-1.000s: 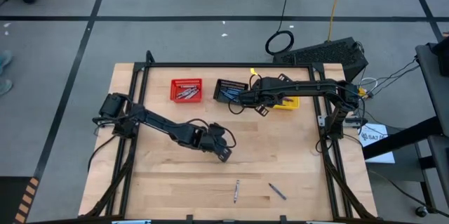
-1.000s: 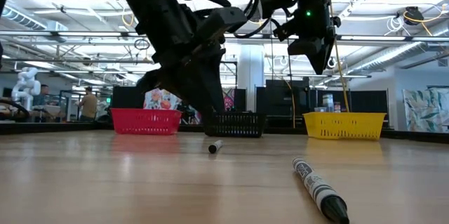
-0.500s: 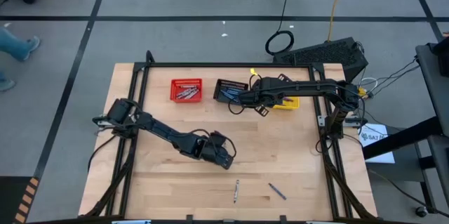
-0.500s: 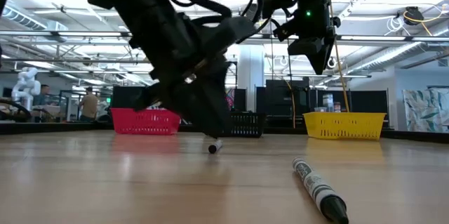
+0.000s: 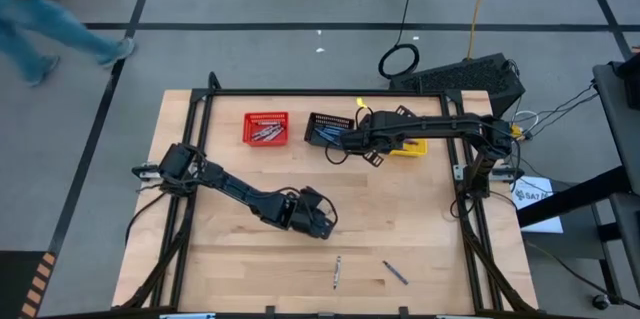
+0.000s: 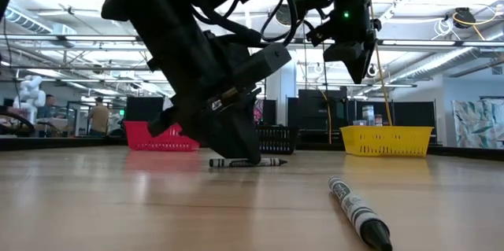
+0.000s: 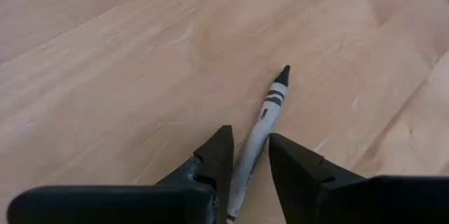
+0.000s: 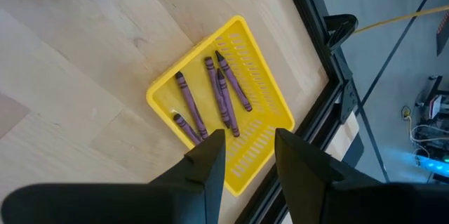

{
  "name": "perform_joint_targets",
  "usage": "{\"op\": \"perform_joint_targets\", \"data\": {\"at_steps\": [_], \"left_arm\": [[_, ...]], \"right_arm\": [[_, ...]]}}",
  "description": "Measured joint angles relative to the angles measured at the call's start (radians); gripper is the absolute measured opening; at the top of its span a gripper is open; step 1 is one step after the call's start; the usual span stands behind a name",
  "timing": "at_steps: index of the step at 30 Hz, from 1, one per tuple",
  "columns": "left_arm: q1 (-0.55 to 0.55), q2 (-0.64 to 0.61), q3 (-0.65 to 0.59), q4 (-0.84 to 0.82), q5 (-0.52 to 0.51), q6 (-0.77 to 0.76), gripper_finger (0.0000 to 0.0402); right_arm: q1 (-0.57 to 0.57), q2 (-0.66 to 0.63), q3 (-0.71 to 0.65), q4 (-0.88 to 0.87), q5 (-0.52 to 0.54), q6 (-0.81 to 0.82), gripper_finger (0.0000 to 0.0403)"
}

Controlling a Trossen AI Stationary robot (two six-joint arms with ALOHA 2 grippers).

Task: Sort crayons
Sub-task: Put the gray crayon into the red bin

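A grey crayon with a dark tip (image 7: pixel 273 101) lies flat on the table, crosswise in the low view (image 6: pixel 268 162); my left gripper hides it in the high view. My left gripper (image 7: pixel 249 147) is down at the table mid-front (image 5: pixel 318 225) (image 6: pixel 240 155), open by a narrow gap, one finger on each side of the crayon. My right gripper (image 8: pixel 249 147) is open and empty, high above the yellow basket (image 8: pixel 231 104) at the back (image 5: pixel 378 156) (image 6: pixel 352 66). Several purple crayons (image 8: pixel 224 97) lie in that basket. My left gripper slants down from the table's far left, its fingers (image 7: pixel 217 157) along the grey crayon's rear part (image 7: pixel 245 161), which lies on the table. I cannot tell whether a finger touches it.
Two more crayons lie near the front edge (image 5: pixel 337 272) (image 5: pixel 395 272); the first shows close in the low view (image 6: pixel 358 212). A red basket (image 5: pixel 266 128) and a black basket (image 5: pixel 322 127), both with crayons, stand at the back. A person walks past the far left corner (image 5: pixel 40 19).
My left gripper has come down to the table and a little toward the near edge. The grey crayon beneath it, seen end-on in the low view before, has turned about on the table and now lies crosswise. A person has walked across beyond the far left.
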State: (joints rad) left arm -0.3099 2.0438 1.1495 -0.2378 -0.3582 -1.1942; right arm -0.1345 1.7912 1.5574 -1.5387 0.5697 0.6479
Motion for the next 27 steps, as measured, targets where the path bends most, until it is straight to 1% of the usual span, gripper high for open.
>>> {"op": "perform_joint_targets", "data": {"at_steps": [3,5,7,10,12,18,21,23,25,27], "left_arm": [[-0.002,0.003,0.003,-0.054,-0.013,0.038,0.0102],[-0.002,0.004,0.004,-0.081,-0.014,0.091,0.0090],[-0.001,0.004,0.004,-0.089,-0.015,0.153,0.0069],[0.000,0.004,0.003,-0.089,-0.013,0.232,0.0024],[0.000,0.004,0.003,-0.087,-0.005,0.269,0.0011],[0.004,-0.030,-0.002,-0.090,0.038,0.373,0.0010],[0.005,-0.090,-0.010,-0.115,0.054,0.438,0.0009],[0.005,-0.138,-0.019,-0.172,0.060,0.480,0.0009],[0.010,-0.190,-0.014,-0.194,0.049,0.511,0.0008],[0.020,-0.250,-0.011,-0.277,-0.001,0.529,0.0008]], "right_arm": [[0.006,0.000,0.000,0.000,-0.001,-0.005,0.0112],[0.011,0.000,0.000,0.001,-0.002,-0.005,0.0112],[0.015,0.000,0.000,0.001,0.001,-0.005,0.0112],[0.021,0.000,0.000,0.001,0.001,-0.005,0.0112],[0.025,0.000,0.000,0.001,0.001,-0.006,0.0112],[0.032,0.000,0.000,0.001,0.001,-0.023,0.0112],[0.032,0.000,0.000,0.001,0.002,-0.036,0.0112],[0.032,0.000,0.000,0.000,0.002,-0.049,0.0112],[0.032,0.000,0.000,0.001,0.003,-0.064,0.0112],[0.032,0.000,0.000,0.000,0.004,-0.069,0.0112]]}}
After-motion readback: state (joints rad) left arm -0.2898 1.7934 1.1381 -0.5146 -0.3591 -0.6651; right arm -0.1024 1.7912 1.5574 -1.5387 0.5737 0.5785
